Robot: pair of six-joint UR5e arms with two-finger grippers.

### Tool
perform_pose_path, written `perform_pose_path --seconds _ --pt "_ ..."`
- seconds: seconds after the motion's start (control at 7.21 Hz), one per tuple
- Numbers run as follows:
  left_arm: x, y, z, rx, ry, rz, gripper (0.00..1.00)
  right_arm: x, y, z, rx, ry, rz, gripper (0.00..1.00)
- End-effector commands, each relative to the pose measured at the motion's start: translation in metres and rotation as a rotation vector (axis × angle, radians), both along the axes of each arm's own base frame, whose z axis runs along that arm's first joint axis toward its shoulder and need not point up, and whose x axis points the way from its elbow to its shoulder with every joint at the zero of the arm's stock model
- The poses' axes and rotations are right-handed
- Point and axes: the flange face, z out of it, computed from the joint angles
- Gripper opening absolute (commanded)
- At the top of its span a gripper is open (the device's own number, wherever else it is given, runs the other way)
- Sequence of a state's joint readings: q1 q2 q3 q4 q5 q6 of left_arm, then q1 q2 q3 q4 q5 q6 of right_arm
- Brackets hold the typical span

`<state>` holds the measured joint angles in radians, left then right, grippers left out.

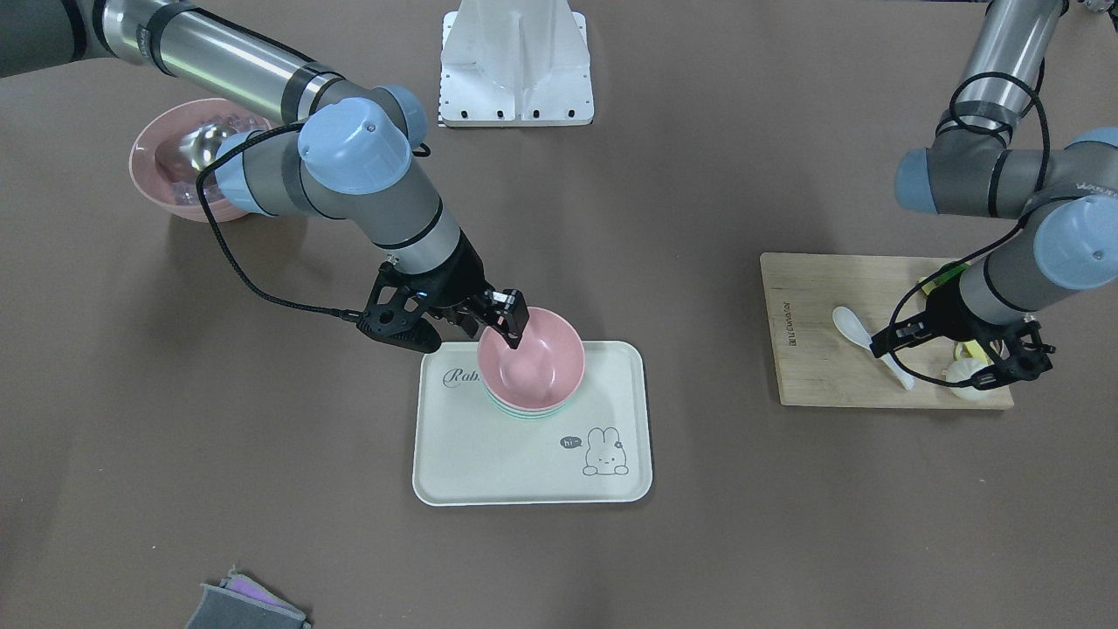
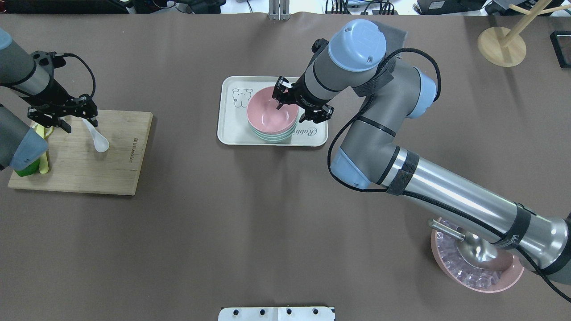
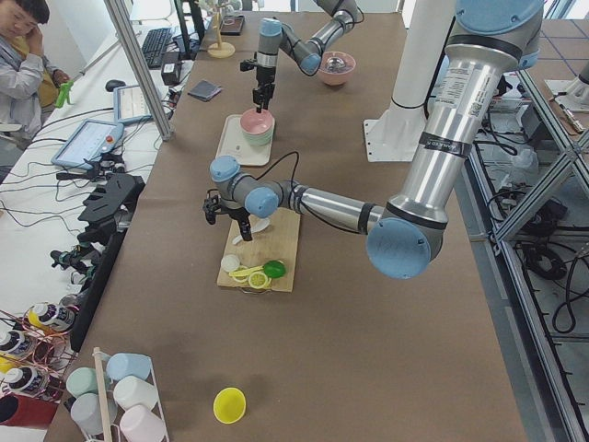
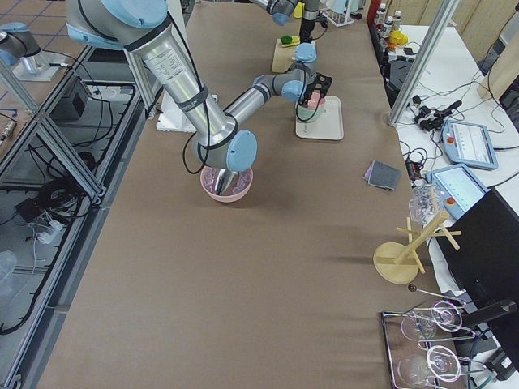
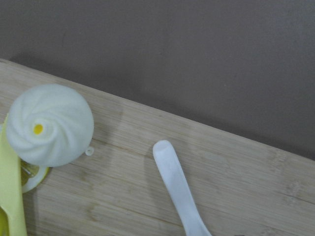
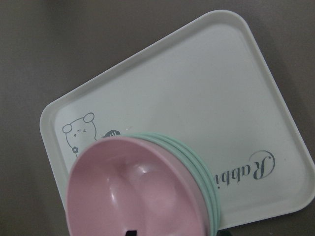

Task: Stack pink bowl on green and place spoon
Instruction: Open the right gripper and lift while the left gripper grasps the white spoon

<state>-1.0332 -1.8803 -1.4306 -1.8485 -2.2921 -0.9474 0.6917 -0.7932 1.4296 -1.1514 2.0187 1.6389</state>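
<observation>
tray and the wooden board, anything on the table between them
Nothing. In the overhead view only bare brown table lies between the tray and the wooden board.

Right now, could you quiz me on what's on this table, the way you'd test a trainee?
1. True or false: the pink bowl on the tray sits on top of the green bowls.
2. The white spoon lies: A) in the pink bowl, B) on the wooden cutting board, C) on the tray.
3. Which arm's jaws are at the pink bowl's rim?

Key: 1 true. 2 B. 3 the right arm's.
</observation>
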Motion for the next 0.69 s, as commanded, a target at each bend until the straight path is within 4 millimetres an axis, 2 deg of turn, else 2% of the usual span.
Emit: perform_pose_path --seconds 0.0,0.14,0.28,0.42,0.55 --pt "0.017 0.003 -0.001 -0.015 0.002 0.004 0.63 0.010 0.002 -0.002 -0.002 -0.009 0.003 1.00" --pt "0.022 0.003 0.001 -0.011 0.011 0.000 0.62 0.031 0.004 0.014 -0.010 -0.008 0.005 1.00" --pt "0.022 0.003 0.003 -0.017 0.009 -0.003 0.41 0.052 0.002 0.028 -0.020 -0.011 0.000 1.00" --pt "0.022 0.003 0.004 -0.019 0.008 -0.003 0.09 0.056 0.001 0.033 -0.026 -0.008 -0.003 1.00" --pt "0.023 0.003 0.002 -0.016 0.010 -0.002 0.00 0.058 0.000 0.037 -0.029 -0.006 0.000 1.00"
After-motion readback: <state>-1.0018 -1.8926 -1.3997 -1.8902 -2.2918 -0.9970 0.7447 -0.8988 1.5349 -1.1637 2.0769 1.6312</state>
